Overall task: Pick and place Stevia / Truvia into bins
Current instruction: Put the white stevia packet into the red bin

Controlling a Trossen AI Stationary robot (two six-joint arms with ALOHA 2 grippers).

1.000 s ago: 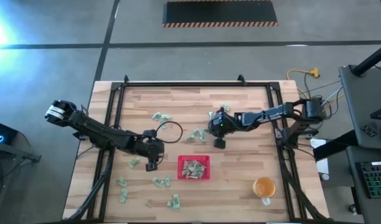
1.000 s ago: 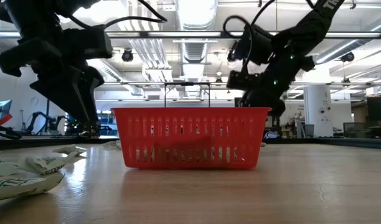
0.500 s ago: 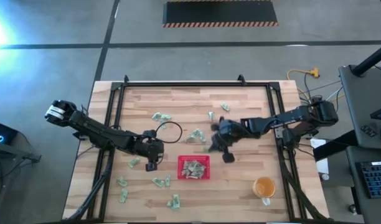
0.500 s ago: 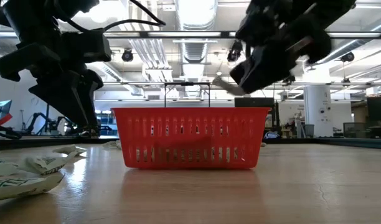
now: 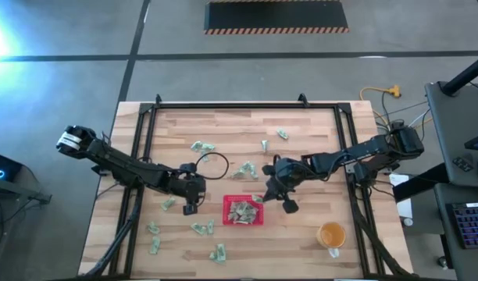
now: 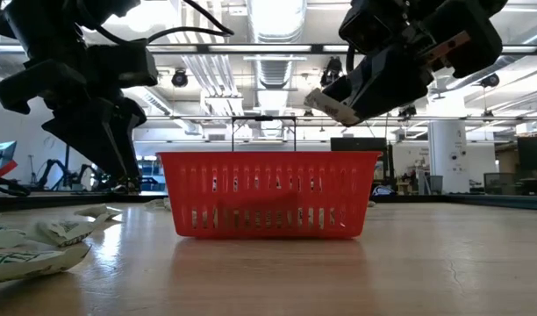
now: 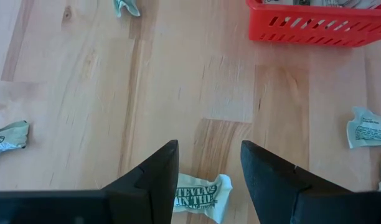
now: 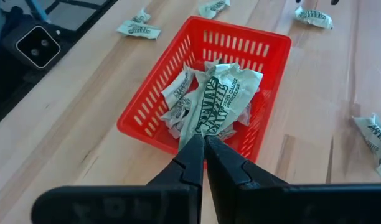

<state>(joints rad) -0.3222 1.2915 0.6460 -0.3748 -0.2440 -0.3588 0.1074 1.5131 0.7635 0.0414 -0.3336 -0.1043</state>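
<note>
Delivery step: right gripper (image 8: 204,148) carries a sachet (image 8: 218,102) over the red tray (image 8: 147,134).
We judge the pick done and the release next; it calls for the fingers to part while the packet hangs above the tray's middle, clear of the near wall. We see the right arm reaching in from the table's right edge, its gripper at the tray's right rim, fingers pinched tight on the sachet. Left gripper (image 7: 208,168) hovers low beside the tray's left side, fingers spread over another loose sachet (image 7: 202,194). Several packets already lie in the tray; more are scattered on the table (image 5: 309,226).
</note>
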